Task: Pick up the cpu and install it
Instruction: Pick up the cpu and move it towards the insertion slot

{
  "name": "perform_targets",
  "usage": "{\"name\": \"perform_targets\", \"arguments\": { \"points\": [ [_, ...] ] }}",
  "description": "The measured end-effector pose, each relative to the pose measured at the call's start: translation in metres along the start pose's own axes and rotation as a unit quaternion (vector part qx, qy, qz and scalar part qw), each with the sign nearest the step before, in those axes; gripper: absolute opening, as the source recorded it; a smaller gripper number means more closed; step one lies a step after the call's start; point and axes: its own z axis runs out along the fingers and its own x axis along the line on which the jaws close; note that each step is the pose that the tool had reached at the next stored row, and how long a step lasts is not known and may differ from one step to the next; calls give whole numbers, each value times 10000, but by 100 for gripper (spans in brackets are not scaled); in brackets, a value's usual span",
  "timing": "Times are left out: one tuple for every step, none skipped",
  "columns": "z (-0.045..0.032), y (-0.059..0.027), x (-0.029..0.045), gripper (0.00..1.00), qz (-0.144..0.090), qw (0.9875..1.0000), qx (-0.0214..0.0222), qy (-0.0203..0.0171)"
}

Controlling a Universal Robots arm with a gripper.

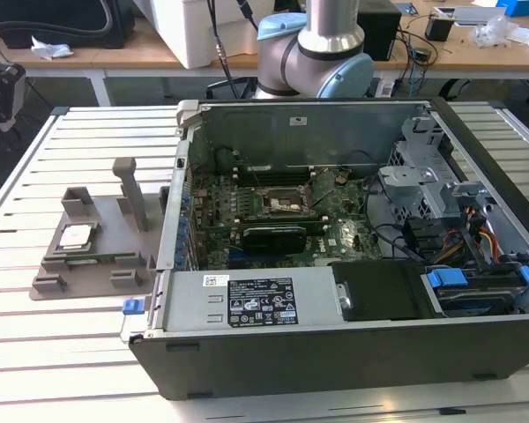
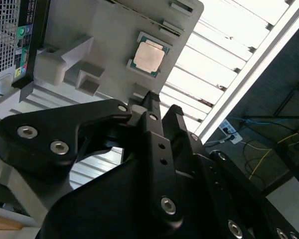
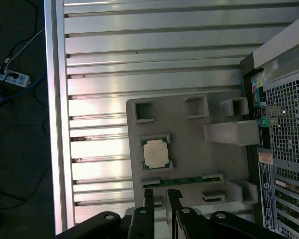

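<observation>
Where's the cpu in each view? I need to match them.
Exterior view: cpu on the tray, at the exterior view's left of the case.
First wrist view: cpu seated on the tray.
Second wrist view: cpu on the tray.
Shared landmark: the tray.

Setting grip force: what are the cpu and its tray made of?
The cpu top looks like bare metal: pale, dull sheen, with a green board edge. The tray looks like matte grey plastic, perhaps printed: uniform, blocky, no glare.

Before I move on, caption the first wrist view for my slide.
Gripper, jaws apart and empty, above the grey tray holding the cpu, beside the computer case.
</observation>
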Motion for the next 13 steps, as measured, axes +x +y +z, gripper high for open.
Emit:
{"name": "perform_targets", "arguments": {
  "points": [
    [0,0,0,29,0,10000,0,0],
    [0,0,0,36,0,10000,0,0],
    [0,0,0,36,0,10000,0,0],
    [0,0,0,54,0,10000,0,0],
    [0,0,1,65,0,10000,0,0],
    [0,0,1,65,0,10000,0,0],
    [0,0,1,65,0,10000,0,0],
    [0,1,2,72,0,10000,7,0],
    [0,1,3,72,-7,10000,46,-2],
    [0,1,2,72,-54,9999,120,-6],
    [1,0,1,72,-186,9997,148,-5],
    [0,0,1,72,-312,9994,153,-1],
    [0,0,1,72,-422,9990,151,3]
  ]
}}
